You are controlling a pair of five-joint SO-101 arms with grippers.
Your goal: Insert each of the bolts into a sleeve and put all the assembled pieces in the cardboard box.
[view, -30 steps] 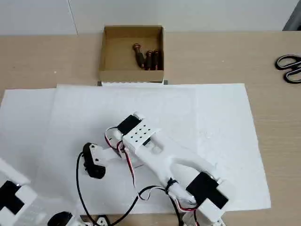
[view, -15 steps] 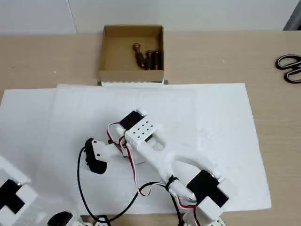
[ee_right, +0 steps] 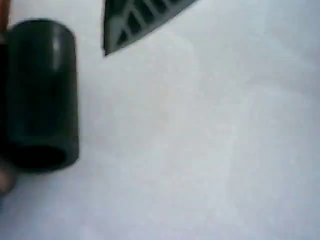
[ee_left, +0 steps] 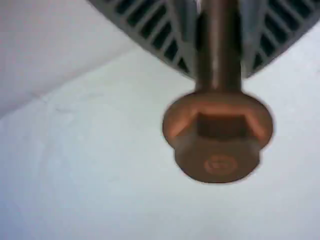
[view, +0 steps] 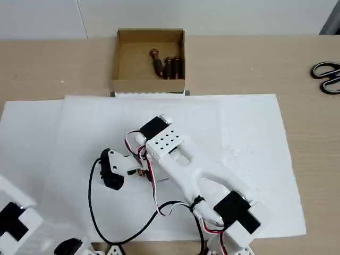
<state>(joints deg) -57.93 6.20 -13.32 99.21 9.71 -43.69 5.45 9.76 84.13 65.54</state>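
bolt [ee_left: 218, 135] blurred, shank cut by edge; scissors [view: 326, 77] cropped

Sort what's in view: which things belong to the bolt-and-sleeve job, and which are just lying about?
Job: bolt, black sleeve, cardboard box, assembled pieces inside it.
Lying about: scissors; white sheet is only the work surface.

An arm [view: 183, 167] crosses the sheet [view: 244, 127]; cardboard box [view: 149, 84] beyond.

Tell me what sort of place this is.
Probably a robotics lab bench: a wooden table with a white sheet, a cardboard box holding assembled pieces, scissors, and a robot arm.
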